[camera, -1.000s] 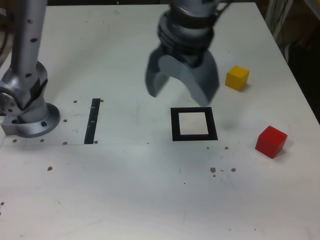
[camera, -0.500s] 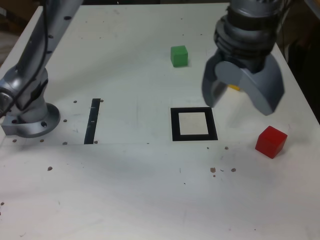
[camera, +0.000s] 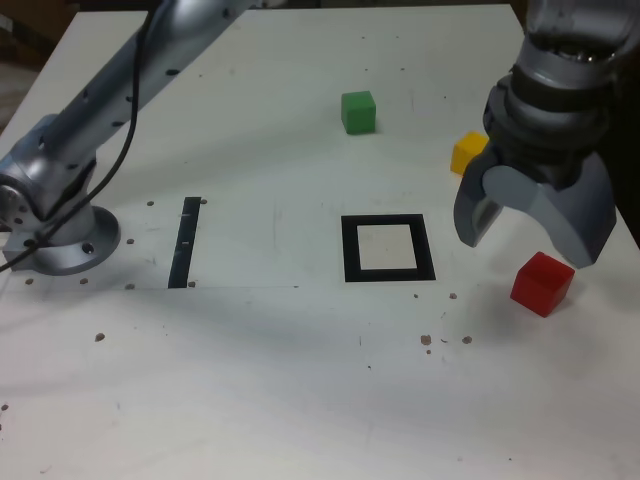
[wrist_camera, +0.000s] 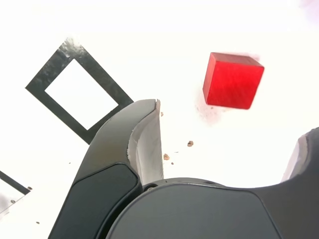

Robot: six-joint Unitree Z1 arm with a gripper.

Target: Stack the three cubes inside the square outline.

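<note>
The red cube (camera: 542,283) rests on the white table at the exterior view's right, and shows ahead of the fingers in the wrist view (wrist_camera: 232,80). My gripper (camera: 530,235) hangs open just above and slightly behind it, nothing between its fingers. The yellow cube (camera: 466,153) sits farther back, partly hidden behind the gripper. The green cube (camera: 358,111) stands alone toward the back centre. The square outline (camera: 388,248) is bare, to the left of the gripper in the exterior view, and appears in the wrist view (wrist_camera: 76,90) too.
A thin black strip (camera: 184,241) lies on the table at the exterior view's left, near the arm's base (camera: 58,235). Small dark specks dot the table (camera: 300,380). The table's right edge runs close to the red cube.
The gripper has swept from behind the square outline rightward across the table to above the red cube, staying open. This uncovered the green cube.
</note>
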